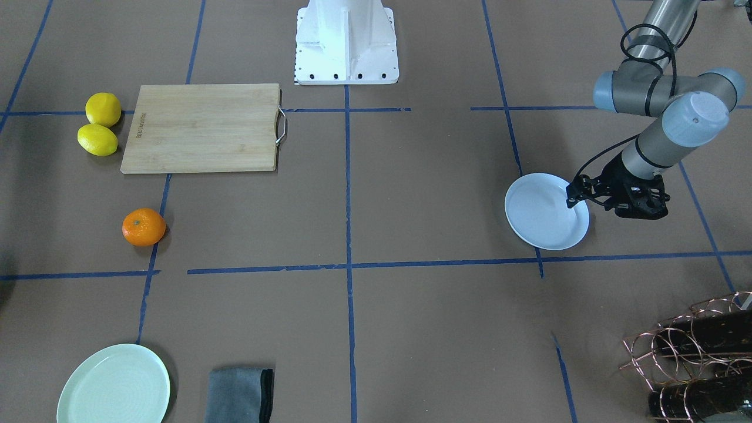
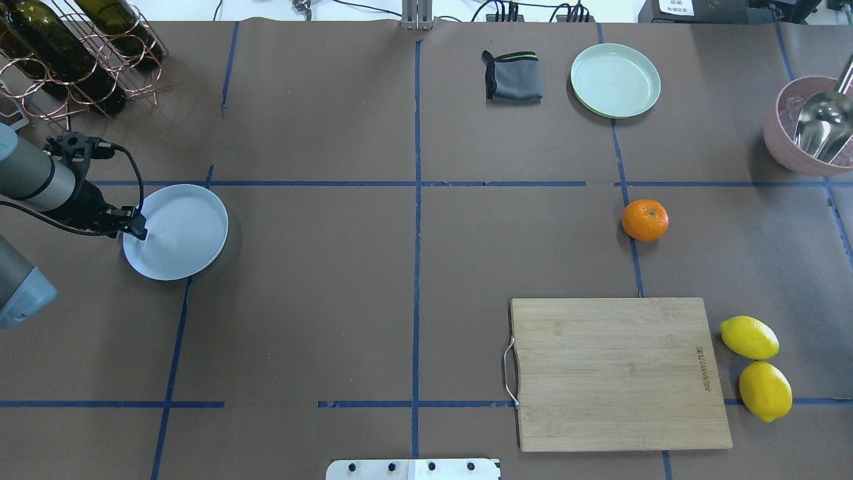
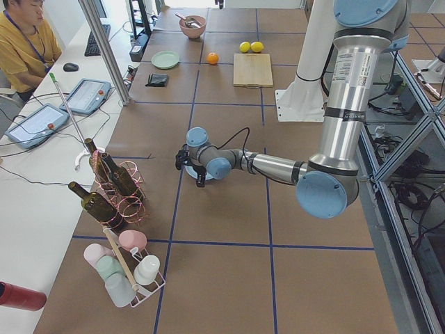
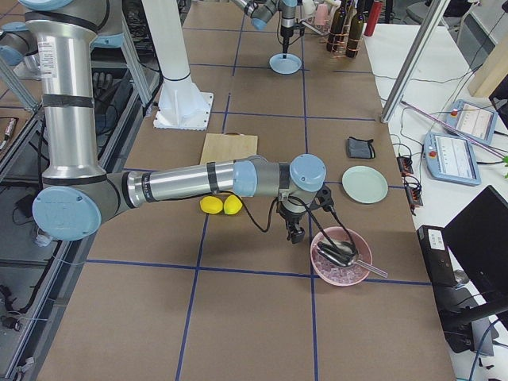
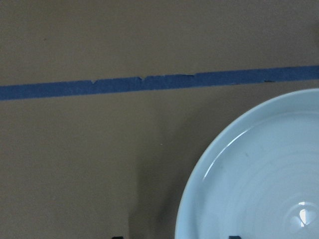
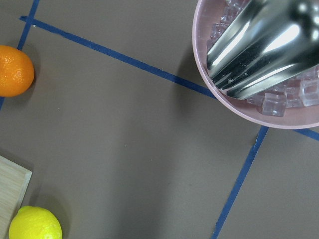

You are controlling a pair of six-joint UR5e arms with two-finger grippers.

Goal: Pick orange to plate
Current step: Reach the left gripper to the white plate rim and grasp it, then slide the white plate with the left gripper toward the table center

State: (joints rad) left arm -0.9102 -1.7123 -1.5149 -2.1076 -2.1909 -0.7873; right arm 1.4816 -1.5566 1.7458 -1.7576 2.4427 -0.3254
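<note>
The orange (image 2: 645, 220) rests on a blue tape line on the table's right half, also seen as the orange (image 1: 143, 227) and orange (image 6: 15, 69). Far off on the left half lies the white plate (image 2: 180, 233), empty. My left gripper (image 2: 138, 230) is low at that plate's near rim (image 1: 543, 220); in the left wrist view the plate (image 5: 259, 179) fills the lower right, and two finger ends at the bottom edge stand wide apart on either side of its rim, so it is open. My right gripper (image 4: 295, 233) hangs over the table near a pink bowl; it is open.
A wooden cutting board (image 2: 620, 373) lies near the robot with two lemons (image 2: 749, 337) beside it. A mint-green plate (image 2: 615, 80) and grey cloth (image 2: 512, 77) sit at the far edge. A pink bowl (image 2: 810, 127) holds ice and a metal scoop. A wine rack (image 2: 73, 60) stands far left.
</note>
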